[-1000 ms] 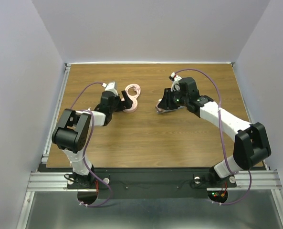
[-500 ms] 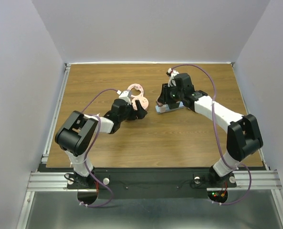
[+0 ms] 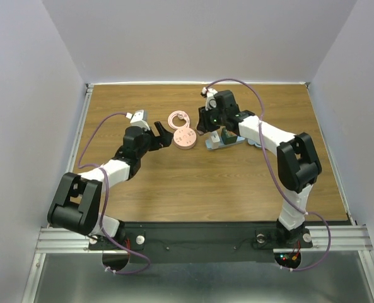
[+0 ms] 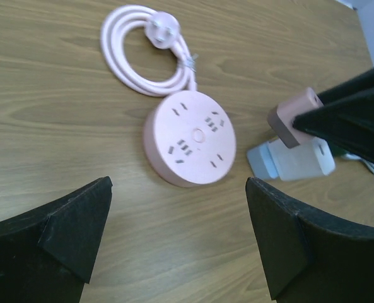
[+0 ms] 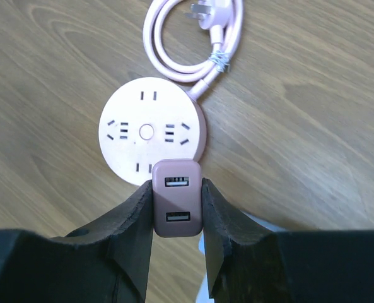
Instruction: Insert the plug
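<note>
Right gripper (image 5: 176, 186) had the pink plug (image 5: 178, 208) pinched, left gripper (image 4: 178, 182) sat wide open

The plug was a dusty-pink block with two USB ports facing the right wrist camera, clamped on both sides by the fingers and held in the air a little to the side of the round pink socket hub (image 5: 150, 131), not touching it; the hub lay flat on the wooden table (image 3: 174, 183), its cord (image 5: 187, 38) coiled right behind it with the wall plug at the end; the left gripper's spread fingers faced the hub from the other side with nothing between them; a small whitish box (image 4: 294, 161) lay on the table just beside the hub, under the right gripper.
</note>
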